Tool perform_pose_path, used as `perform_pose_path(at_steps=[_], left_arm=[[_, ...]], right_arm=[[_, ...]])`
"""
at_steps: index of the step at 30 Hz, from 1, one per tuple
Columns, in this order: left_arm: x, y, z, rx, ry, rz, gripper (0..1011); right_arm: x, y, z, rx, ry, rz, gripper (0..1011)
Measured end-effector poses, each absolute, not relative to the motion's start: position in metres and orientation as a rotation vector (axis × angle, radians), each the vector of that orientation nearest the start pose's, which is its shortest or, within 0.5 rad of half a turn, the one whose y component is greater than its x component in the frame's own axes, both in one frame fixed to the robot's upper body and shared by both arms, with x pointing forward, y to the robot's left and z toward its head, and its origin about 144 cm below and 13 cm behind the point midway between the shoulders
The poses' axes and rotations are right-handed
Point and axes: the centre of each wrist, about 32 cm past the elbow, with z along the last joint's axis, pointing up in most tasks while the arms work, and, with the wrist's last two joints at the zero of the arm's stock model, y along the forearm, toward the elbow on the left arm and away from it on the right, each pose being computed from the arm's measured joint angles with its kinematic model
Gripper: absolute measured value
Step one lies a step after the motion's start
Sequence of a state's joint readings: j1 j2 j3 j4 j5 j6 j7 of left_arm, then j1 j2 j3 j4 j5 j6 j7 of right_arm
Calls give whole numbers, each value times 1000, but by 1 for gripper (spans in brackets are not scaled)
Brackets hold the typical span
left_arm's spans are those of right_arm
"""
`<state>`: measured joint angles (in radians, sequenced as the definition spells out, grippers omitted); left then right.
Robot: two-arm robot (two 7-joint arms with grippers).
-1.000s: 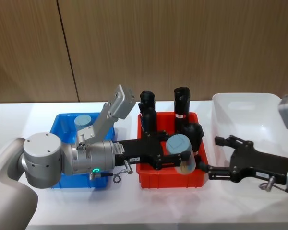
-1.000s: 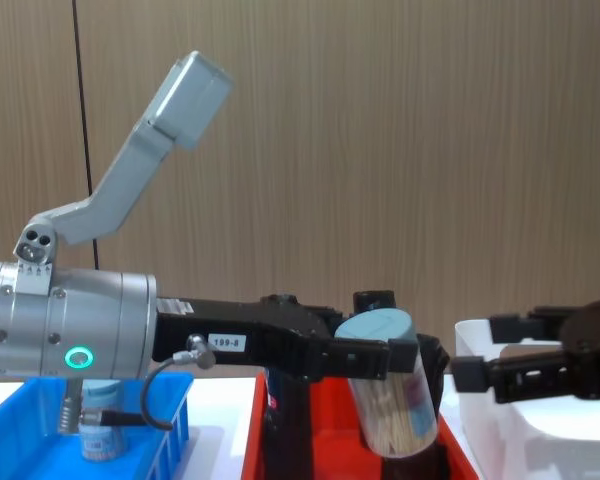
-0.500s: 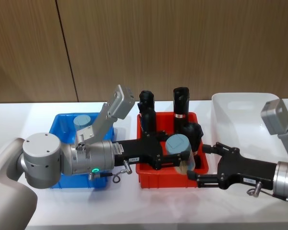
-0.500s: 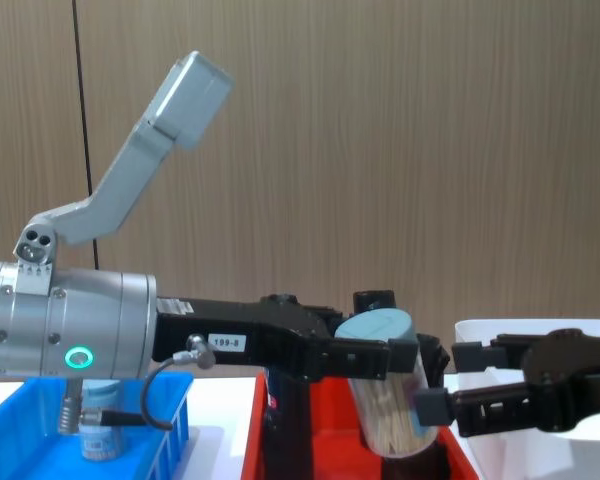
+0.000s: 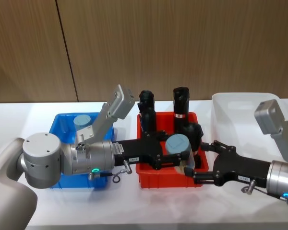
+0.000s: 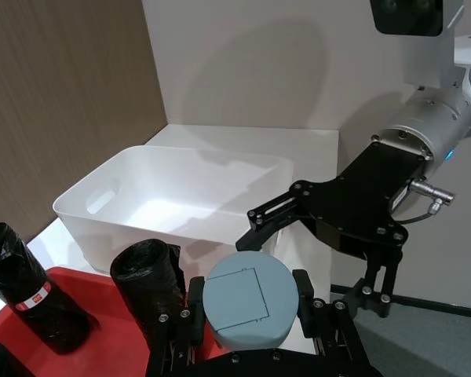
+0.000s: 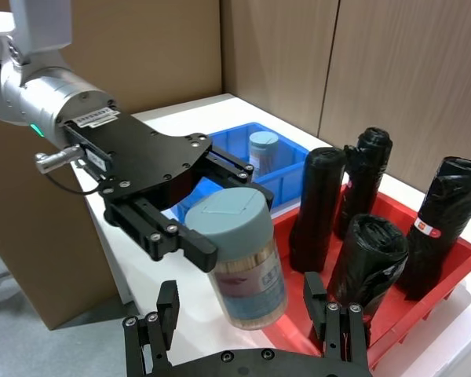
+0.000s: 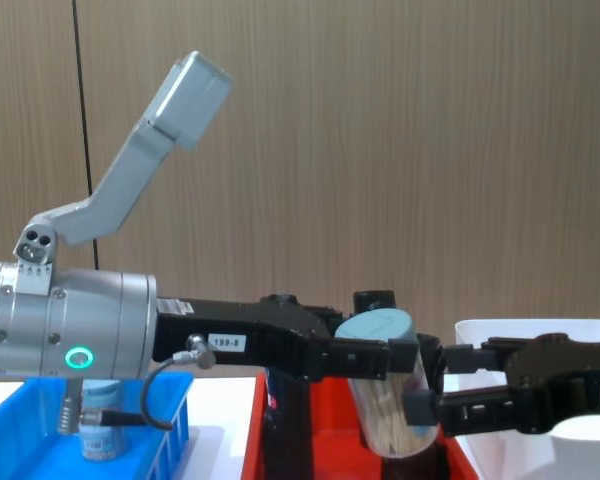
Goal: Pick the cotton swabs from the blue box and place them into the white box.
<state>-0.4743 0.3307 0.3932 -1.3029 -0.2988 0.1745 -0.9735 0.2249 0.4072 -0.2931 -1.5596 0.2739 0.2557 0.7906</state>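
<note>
Wood wall behind, white table (image 5: 158, 206) below: left hand (image 5: 176, 157) clamps the swab jar (image 5: 177, 143) over the red crate (image 5: 149, 175); right hand (image 5: 200, 160) (spread apart either side of it) should grip its body firmly w/o tilting, bef. left lets go.

Mid-frame, the black left gripper (image 5: 179, 154) is clamped on a jar, and the black right gripper (image 5: 200, 160) gapes wide just right of it.

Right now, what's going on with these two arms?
The left gripper holds a swab jar above the red crate. The right gripper is open, its fingers flanking the jar's lower end without gripping it, so this looks like a handover. A second jar stands in the blue box, and the white box shows no jar inside.
</note>
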Motion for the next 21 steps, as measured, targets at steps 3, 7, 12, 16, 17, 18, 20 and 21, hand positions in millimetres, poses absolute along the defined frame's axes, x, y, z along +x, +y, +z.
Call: perform_pose_path(at_steps=[3, 7, 12, 16, 17, 18, 20, 21], left_arm=[[573, 238, 1215, 186, 21, 349, 670], [573, 238, 1215, 186, 21, 349, 670], [573, 238, 1215, 186, 21, 349, 670], [573, 238, 1215, 186, 21, 349, 670], [573, 238, 1215, 186, 21, 349, 670], [573, 238, 1215, 186, 21, 349, 670], [573, 238, 1215, 186, 21, 349, 670], [573, 238, 1215, 186, 21, 349, 670]], right_arm=[[509, -259, 1200, -238, 52, -550, 1002], [511, -257, 1198, -244, 48, -558, 1001], [513, -254, 1196, -252, 47, -555, 1001], [514, -252, 1193, -258, 49, -548, 1002], [514, -251, 1192, -261, 51, -546, 1002], [515, -250, 1192, -261, 51, -545, 1002], [515, -249, 1191, -262, 54, -544, 1002], [515, -249, 1190, -263, 54, -545, 1001]])
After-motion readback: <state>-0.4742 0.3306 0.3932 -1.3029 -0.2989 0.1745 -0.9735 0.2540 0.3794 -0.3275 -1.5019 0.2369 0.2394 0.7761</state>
